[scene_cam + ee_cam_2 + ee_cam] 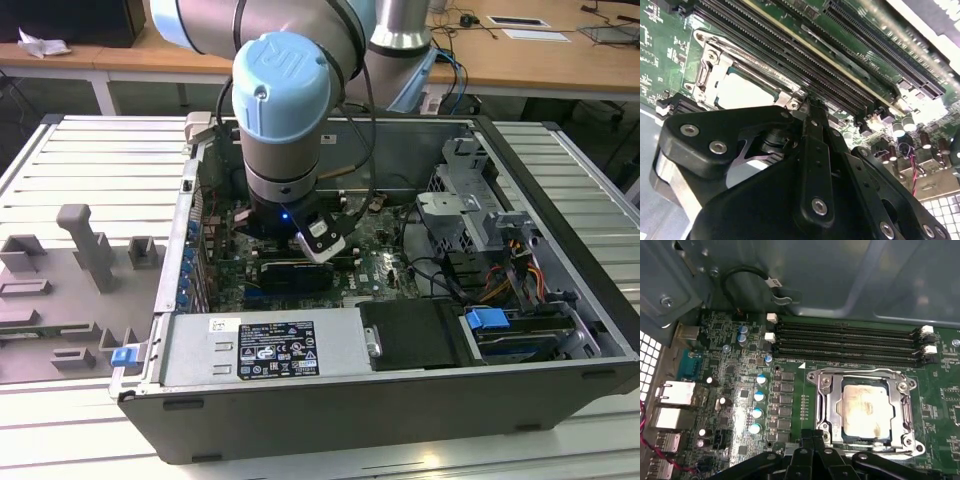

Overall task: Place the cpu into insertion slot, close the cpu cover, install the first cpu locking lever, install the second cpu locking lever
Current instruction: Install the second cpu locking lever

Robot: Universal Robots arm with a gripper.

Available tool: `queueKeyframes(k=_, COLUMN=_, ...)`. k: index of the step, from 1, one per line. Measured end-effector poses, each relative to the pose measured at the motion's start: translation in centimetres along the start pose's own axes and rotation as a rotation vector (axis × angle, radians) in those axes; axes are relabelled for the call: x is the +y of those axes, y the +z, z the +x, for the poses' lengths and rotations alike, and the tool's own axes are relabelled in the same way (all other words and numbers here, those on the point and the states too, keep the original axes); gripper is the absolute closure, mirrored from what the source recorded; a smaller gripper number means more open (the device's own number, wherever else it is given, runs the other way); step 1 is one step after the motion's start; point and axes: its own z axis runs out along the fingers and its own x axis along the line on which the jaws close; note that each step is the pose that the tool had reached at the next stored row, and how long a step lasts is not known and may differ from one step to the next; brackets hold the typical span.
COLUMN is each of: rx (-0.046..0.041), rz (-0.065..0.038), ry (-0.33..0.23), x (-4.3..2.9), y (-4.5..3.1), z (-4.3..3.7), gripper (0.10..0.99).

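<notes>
Hidden under the arm [285, 110] in the exterior view: slot and gripper tips; cut off by the gripper body [815, 462] in the first wrist view: the cover's [827, 405] near edge; masked in the second wrist view: part of the cpu [742, 92].

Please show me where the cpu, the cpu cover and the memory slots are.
cpu [866, 410], first wrist view, middle of its metal top.
cpu cover [827, 402], first wrist view, frame's side bar.
memory slots [845, 342], first wrist view, mid-length.
</notes>
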Motion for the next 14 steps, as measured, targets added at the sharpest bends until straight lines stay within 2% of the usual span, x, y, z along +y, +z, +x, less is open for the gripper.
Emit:
queueKeyframes(k=3, rx=0.0000, rz=-0.002, ry=0.000, x=0.04, y=-0.12, z=0.06, gripper=0.980)
queueKeyframes(k=6, rx=0.0000, rz=-0.002, ry=0.000, x=0.53, y=-1.52, z=0.01, gripper=0.980)
queueKeyframes(k=11, rx=0.0001, rz=-0.001, ry=0.000, x=0.96, y=-2.72, z=-0.05, gripper=0.980)
queueKeyframes(k=14, rx=0.0000, rz=-0.001, ry=0.000, x=0.98, y=-2.78, z=-0.05, gripper=0.980)
